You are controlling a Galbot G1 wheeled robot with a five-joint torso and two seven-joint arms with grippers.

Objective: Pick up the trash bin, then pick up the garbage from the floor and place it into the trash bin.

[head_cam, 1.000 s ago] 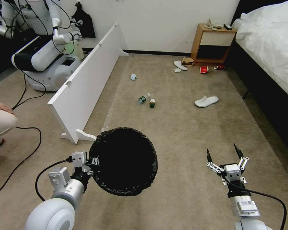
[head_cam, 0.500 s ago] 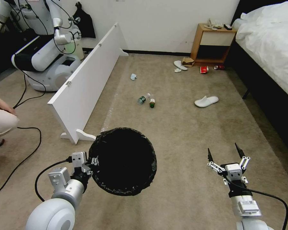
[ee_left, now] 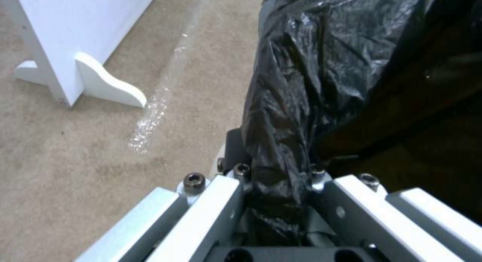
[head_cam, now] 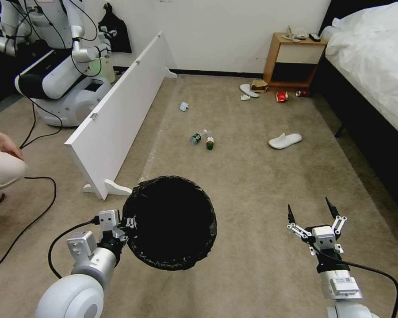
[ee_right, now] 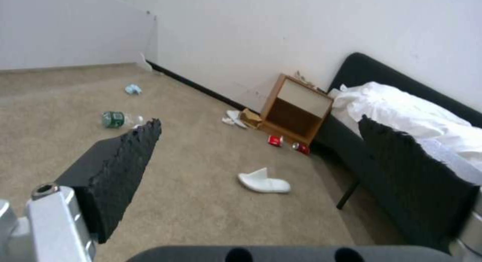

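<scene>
My left gripper (head_cam: 127,226) is shut on the rim of the trash bin (head_cam: 170,221), a round bin lined with a crinkled black bag (ee_left: 291,104), held above the carpet at lower left. My right gripper (head_cam: 311,211) hangs open and empty at lower right, its black fingers (ee_right: 120,168) spread wide. The garbage lies on the carpet ahead: two green-labelled bottles (head_cam: 202,138), a light-blue tissue (head_cam: 184,106), a white slipper (head_cam: 285,140), and near the nightstand another slipper (head_cam: 248,90), a brown paper bag (head_cam: 259,85), a red cup (head_cam: 281,96) and a red can (head_cam: 302,93).
A long white board (head_cam: 119,110) stands on edge at left, with another robot (head_cam: 59,66) behind it. A bed (head_cam: 376,66) runs along the right and a wooden nightstand (head_cam: 294,62) stands by the far wall. A person's knee (head_cam: 2,165) and black cables lie at far left.
Both my arms and the bin hold nearly still. The other robot's arm and the person's hand at left have shifted slightly.
</scene>
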